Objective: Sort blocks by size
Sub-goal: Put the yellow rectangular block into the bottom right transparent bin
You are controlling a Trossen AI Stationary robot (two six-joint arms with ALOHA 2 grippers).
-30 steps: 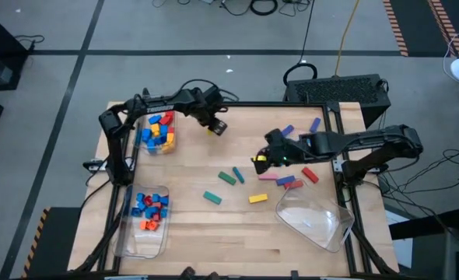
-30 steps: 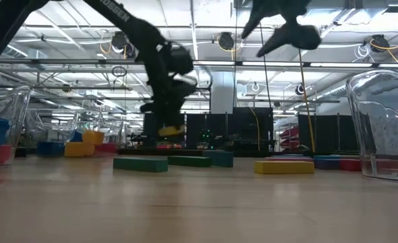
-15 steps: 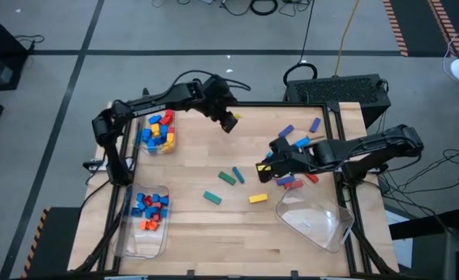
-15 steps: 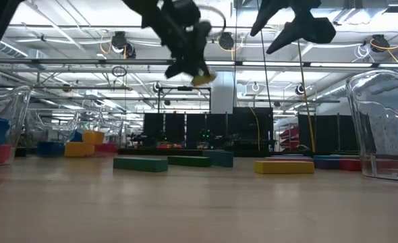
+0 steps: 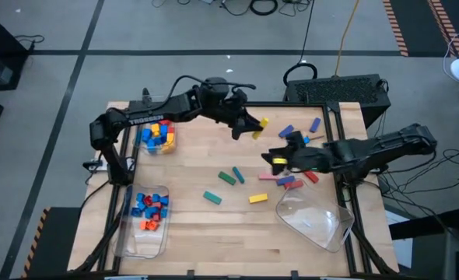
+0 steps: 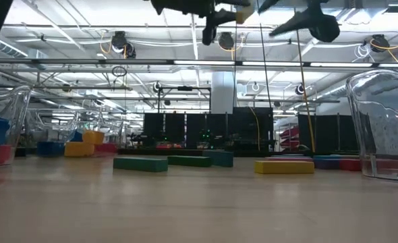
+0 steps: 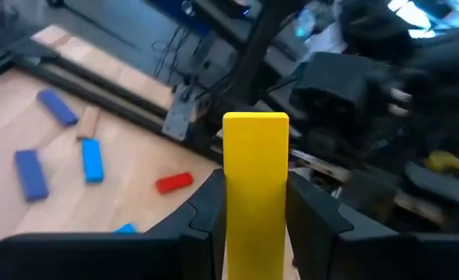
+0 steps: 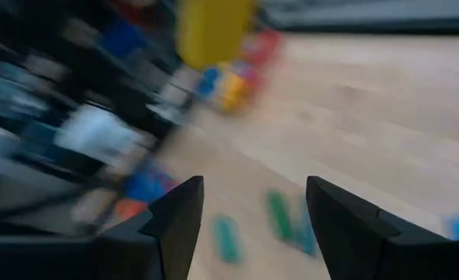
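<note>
Left hand (image 5: 254, 128) clamped on a yellow bar (image 7: 254, 183), raised high above the desk (image 5: 190, 225) near its far edge. Right hand (image 5: 277, 161) parted, holding nothing, hovering close by over loose blocks (image 5: 231, 177) scattered mid-desk. More blocks piled in two clear bins (image 5: 132, 241) along the left side.

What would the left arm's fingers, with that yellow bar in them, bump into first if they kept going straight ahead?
Probably the right arm's gripper. The left gripper, shut on the yellow bar, points toward it, and the left wrist view shows dark arm parts just beyond the bar. Depth is unclear.
</note>
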